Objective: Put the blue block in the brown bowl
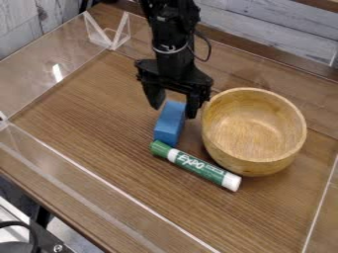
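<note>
Looking at the gripper (173, 103) first, we saw it pointing straight down with its two fingers spread wide apart and nothing held between them, poised right over the far end of the blue block (168, 126). That block lay flat on the wooden table (93, 128), just left of the brown bowl (254, 129) and not in it. We also spotted a green-and-white marker (195, 165) lying just in front of the block.
</note>
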Robot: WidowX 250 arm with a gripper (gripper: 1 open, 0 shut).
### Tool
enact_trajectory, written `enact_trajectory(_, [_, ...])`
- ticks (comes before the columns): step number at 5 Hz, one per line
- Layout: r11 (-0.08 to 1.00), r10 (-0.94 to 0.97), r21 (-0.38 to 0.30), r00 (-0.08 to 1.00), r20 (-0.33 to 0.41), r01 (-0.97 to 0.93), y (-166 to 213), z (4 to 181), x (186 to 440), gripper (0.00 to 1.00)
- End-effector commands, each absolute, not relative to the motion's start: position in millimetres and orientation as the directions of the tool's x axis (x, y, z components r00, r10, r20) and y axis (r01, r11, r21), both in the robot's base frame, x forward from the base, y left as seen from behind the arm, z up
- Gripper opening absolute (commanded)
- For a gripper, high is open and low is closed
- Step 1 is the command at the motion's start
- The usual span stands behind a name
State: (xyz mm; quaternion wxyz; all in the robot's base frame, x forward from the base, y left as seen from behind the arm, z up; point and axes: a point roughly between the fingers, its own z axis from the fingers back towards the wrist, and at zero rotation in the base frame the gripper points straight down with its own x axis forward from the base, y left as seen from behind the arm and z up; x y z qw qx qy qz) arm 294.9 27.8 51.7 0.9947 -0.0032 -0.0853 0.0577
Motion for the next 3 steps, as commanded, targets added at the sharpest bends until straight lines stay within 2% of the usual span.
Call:
enact_trajectory(1, [0.993, 0.116, -0.023, 0.972, 0.204, -0.113, 26.6, 53.9, 299.5, 1.00])
enact_trajectory(2, [0.993, 0.118, -0.029, 0.972, 0.204, -0.114, 26.7, 48.3, 299.4, 1.00])
enact_trajectory(3, [0.994, 0.113, -0.031, 0.972, 0.205, -0.109, 27.1, 45.6, 300.0, 0.00])
